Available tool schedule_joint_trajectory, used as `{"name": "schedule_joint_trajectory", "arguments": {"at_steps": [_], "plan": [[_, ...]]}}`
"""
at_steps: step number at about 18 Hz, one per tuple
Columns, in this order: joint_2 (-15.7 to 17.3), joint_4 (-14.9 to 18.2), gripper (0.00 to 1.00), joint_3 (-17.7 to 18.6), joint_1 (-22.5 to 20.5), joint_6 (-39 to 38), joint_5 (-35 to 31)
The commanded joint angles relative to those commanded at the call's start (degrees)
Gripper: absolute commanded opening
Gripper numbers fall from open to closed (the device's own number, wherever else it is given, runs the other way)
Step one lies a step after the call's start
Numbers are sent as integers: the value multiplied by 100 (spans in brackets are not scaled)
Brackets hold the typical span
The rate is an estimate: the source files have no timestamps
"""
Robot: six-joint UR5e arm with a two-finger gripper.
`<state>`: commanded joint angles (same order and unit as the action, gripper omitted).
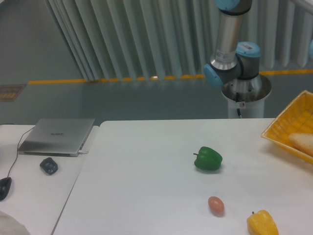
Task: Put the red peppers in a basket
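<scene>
Yellow basket (283, 133) sits at the table's right edge, but the red pepper and gripper are out of view (grip unknowable), so a release could miss.
</scene>
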<state>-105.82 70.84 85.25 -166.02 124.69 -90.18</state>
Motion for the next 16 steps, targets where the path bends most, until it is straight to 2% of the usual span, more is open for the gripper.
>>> {"name": "schedule_joint_trajectory", "arguments": {"at_steps": [2, 5, 10, 13, 15, 16], "plan": [[0, 0, 73, 0, -62, 344, 26], [9, -9, 87, 0, -45, 442, 9], [0, -18, 100, 0, 17, 390, 9], [9, -44, 100, 0, 157, 214, -53], [26, -27, 100, 26, 227, -145, -35], [61, -26, 100, 79, 454, -843, -35]]}}
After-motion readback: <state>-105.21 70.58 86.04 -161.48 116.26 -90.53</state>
